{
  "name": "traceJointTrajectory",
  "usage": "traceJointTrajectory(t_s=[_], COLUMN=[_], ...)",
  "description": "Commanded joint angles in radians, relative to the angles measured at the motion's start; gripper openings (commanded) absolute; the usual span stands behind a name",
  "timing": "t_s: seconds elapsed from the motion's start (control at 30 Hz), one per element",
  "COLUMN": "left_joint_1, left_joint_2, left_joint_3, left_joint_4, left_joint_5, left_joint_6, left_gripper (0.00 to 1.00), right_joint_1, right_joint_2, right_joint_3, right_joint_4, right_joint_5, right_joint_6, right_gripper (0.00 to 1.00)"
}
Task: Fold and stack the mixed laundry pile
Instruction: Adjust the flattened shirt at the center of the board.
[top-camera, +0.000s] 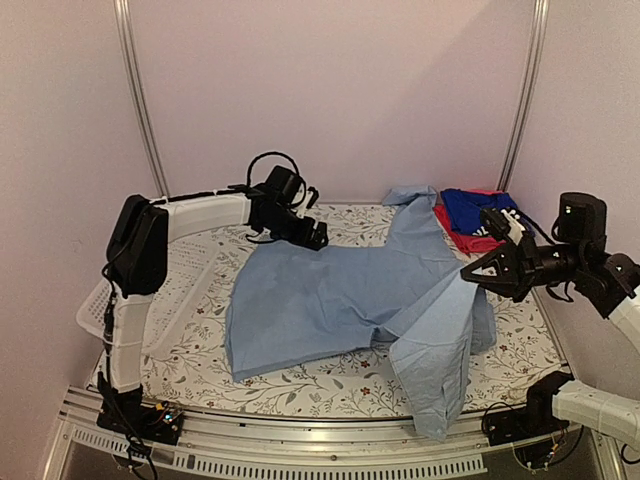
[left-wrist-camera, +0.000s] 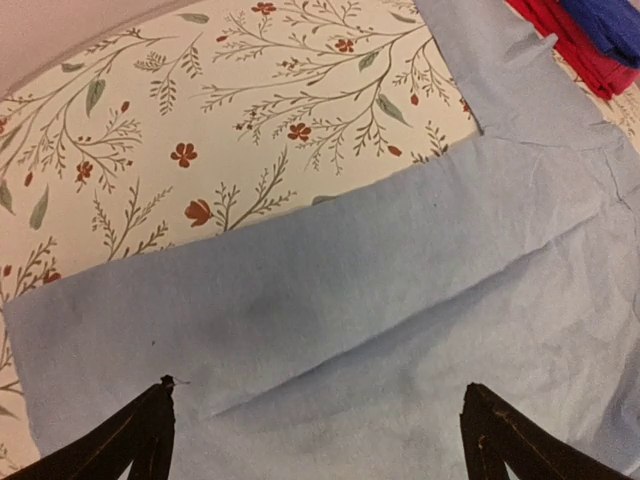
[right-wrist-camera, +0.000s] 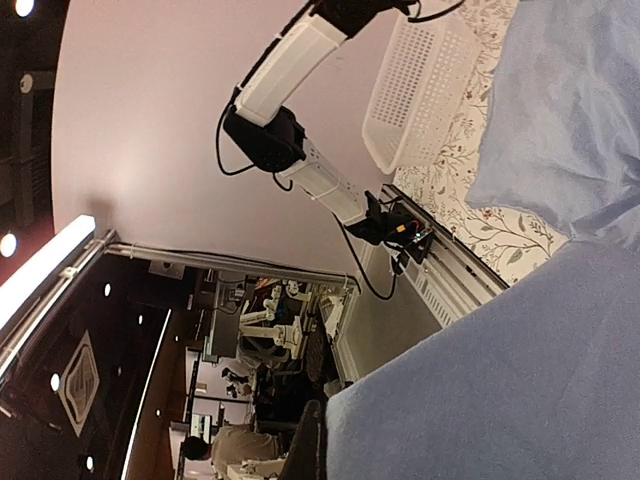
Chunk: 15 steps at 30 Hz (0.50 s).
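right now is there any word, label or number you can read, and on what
No text can be read anywhere.
On the dark blue shirt: white marks, too small to read.
On the diamond emblem in the background room: too blurred to read.
On the light blue shirt and the basket: nothing printed shows.

Three garments are on the surface: one large light-blue collared shirt, one royal-blue shirt and one red-pink garment. There is one white perforated basket and one floral-patterned cover spread over the single surface. Two robot arms are in view, the left arm and the right arm, each carrying one pair of jaws, which makes two pairs in all. Two slanted metal poles stand at the back, one on each side.
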Motion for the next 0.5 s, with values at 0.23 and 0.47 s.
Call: traceJointTrajectory(t_s=[0.23,0.47], left_joint_1=[0.022,0.103], left_joint_2=[0.157,0.165], left_joint_3=[0.076,0.022], left_joint_4=[-0.141,-0.145], left_joint_5=[-0.048,-0.092], left_joint_6=[0.019,-0.063], left_gripper=[0.99,0.81], right_joint_1=[-0.135,-0.149], right_joint_2=[0.494,0.875], right_joint_3=[-0.035,0.080], right_joint_4=[-0.197,-0.047], right_joint_5=[0.485,0.591], right_joint_6=[-0.404,-0.488], right_gripper=[0.00,0.00])
